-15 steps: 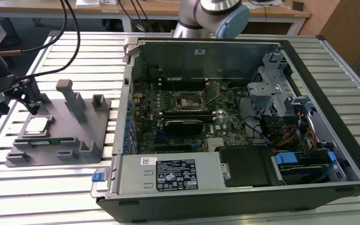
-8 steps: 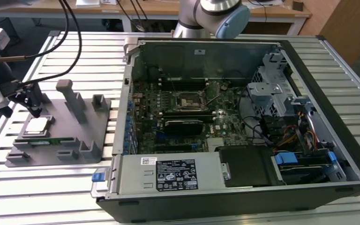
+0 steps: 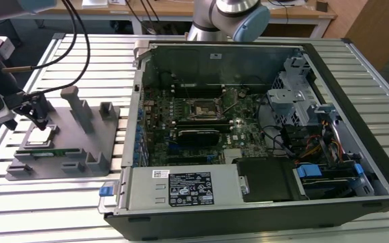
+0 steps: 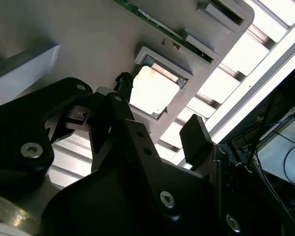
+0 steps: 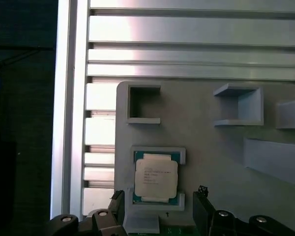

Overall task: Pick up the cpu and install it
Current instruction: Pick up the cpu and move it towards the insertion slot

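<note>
The cpu [image 3: 40,136], a small flat square chip with a silver-grey top, lies in its pale-rimmed recess on the grey holder block [image 3: 89,152], at the exterior view's left. My gripper [image 3: 39,121] hangs just above it. In the first wrist view the cpu [image 5: 156,178] sits between the two black fingers, and the gripper [image 5: 160,199] is open wider than the chip. The second wrist view gives the same picture: the cpu [image 4: 155,91] lies beyond the spread gripper [image 4: 160,108], with nothing held. The black socket frame [image 3: 203,107] sits on the motherboard inside the open computer case [image 3: 377,167].
A long green memory stick [image 3: 52,150] lies in the holder block, in front of the cpu. Grey posts [image 3: 79,109] rise from the block to the right of the gripper in the exterior view. The slatted metal table [image 3: 52,207] carries both block and case. Cables hang above the gripper.
</note>
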`<state>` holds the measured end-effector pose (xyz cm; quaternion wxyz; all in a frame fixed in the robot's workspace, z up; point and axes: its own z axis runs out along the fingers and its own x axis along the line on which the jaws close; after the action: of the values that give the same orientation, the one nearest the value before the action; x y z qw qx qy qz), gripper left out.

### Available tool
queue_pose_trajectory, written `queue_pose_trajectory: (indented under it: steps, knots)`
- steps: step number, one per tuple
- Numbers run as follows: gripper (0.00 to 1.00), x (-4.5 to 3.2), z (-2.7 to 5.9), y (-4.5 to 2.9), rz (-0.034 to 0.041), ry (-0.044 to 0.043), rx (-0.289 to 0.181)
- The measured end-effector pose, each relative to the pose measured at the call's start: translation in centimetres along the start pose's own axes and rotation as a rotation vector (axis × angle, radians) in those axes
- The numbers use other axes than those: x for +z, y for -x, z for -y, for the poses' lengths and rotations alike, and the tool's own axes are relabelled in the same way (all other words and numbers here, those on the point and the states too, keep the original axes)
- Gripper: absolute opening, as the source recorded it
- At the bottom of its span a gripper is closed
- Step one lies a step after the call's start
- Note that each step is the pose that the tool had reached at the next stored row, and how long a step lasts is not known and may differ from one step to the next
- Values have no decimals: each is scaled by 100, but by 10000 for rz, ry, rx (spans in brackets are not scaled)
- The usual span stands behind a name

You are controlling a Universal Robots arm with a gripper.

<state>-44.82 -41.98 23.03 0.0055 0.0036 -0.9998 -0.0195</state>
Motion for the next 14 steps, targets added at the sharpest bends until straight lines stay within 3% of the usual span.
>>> queue_pose_trajectory:
  steps: [14]
  knots:
    - [66, 256, -29, 3, 0, -6, 1]
